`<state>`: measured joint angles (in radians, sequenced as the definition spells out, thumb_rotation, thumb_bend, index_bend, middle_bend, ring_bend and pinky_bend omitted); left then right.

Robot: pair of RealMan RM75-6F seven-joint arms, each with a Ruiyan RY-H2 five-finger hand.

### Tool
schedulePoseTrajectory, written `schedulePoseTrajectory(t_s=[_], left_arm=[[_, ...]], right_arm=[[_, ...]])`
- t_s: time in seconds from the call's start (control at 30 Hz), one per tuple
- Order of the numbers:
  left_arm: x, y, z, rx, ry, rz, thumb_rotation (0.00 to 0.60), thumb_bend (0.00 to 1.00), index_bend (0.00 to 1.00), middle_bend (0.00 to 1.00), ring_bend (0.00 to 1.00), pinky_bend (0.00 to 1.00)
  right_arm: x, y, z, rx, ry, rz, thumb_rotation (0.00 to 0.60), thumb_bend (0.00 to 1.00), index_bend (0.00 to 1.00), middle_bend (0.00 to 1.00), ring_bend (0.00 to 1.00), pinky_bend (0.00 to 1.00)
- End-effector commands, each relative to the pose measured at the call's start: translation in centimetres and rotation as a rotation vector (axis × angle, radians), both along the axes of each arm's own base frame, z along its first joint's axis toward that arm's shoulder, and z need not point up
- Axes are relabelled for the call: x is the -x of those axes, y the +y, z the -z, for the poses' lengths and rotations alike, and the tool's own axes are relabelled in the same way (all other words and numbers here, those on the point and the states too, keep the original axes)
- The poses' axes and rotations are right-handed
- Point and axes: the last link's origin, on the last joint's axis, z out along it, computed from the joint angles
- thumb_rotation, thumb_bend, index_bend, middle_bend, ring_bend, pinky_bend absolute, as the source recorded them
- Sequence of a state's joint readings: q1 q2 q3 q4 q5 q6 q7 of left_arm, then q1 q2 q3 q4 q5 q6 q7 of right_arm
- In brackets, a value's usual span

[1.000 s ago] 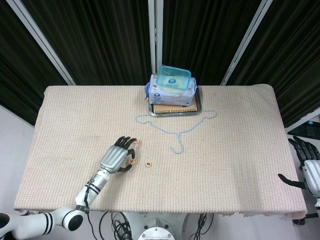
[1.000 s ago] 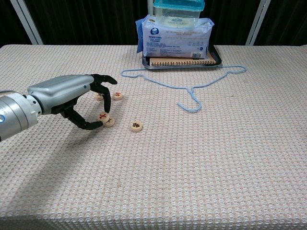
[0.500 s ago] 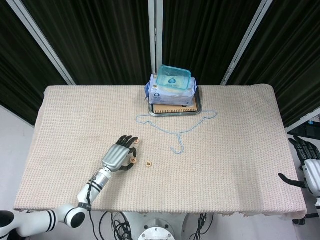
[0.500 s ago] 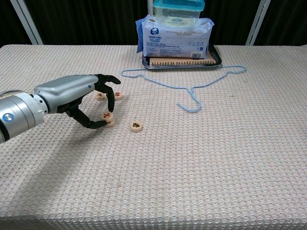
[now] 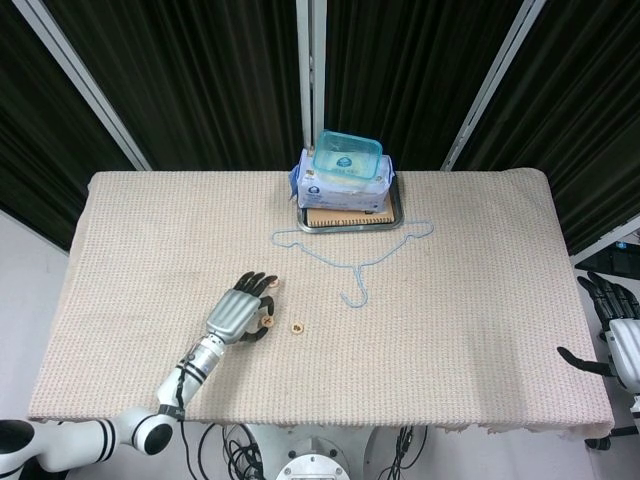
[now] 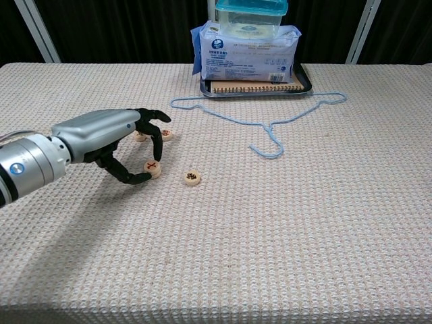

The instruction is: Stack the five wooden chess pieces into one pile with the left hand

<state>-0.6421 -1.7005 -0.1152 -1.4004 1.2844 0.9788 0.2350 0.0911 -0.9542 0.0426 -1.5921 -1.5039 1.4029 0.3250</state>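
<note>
- The left hand reaches over the near-left part of the table, fingers curled down, and pinches a wooden chess piece with a red mark between its thumb and a fingertip; whether that piece sits on another I cannot tell.
- Just right of it a lone chess piece with a dark mark lies flat on the woven cloth, apart from the hand.
- Behind the fingers two more pieces show, one partly hidden by the hand; a fifth I cannot make out.
- A blue wire hanger sprawls across the middle of the table, its hook end pointing toward the front, well apart from the pieces.
- At the far edge a metal tray holds a spiral notebook, a packet of wipes and a teal-lidded plastic box stacked on top.
- The right hand hangs off the table's right edge, fingers spread, holding nothing.
</note>
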Motion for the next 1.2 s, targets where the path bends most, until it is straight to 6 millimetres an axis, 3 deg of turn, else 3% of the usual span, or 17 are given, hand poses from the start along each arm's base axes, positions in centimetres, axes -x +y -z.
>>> schedulePoseTrajectory(t_s=[0.03, 0.47, 0.73, 0.9, 1.2], left_arm=[[0.0, 0.0, 0.1, 0.002, 0.004, 0.002, 0.600, 0.28, 0.46, 0.06, 0.00, 0.00], [-0.2, -0.2, -0.7, -0.012, -0.005, 0.009, 0.600, 0.28, 0.39, 0.06, 0.00, 0.00], [-0.6, 0.5, -4.5, -0.063, -0.005, 0.017, 0.600, 0.28, 0.39, 0.06, 0.00, 0.00], [-0.7, 2.5, -5.9, -0.102, -0.013, -0.017, 0.600, 0.28, 0.39, 0.06, 0.00, 0.00], [-0.1, 6.6, -3.7, -0.079, 0.002, -0.101, 0.600, 0.27, 0.37, 0.06, 0.00, 0.00]], right_arm=[[0.0, 0.0, 0.0, -0.002, 0.001, 0.001, 0.600, 0.10, 0.00, 0.00, 0.00, 0.00], [0.0, 0.0, 0.0, 0.000, 0.003, 0.005, 0.600, 0.10, 0.00, 0.00, 0.00, 0.00], [0.0, 0.0, 0.0, 0.000, 0.003, 0.005, 0.600, 0.10, 0.00, 0.00, 0.00, 0.00], [0.1, -0.1, 0.2, -0.008, 0.007, 0.010, 0.600, 0.10, 0.00, 0.00, 0.00, 0.00], [0.2, -0.2, 0.0, -0.001, 0.011, 0.020, 0.600, 0.10, 0.00, 0.00, 0.00, 0.00]])
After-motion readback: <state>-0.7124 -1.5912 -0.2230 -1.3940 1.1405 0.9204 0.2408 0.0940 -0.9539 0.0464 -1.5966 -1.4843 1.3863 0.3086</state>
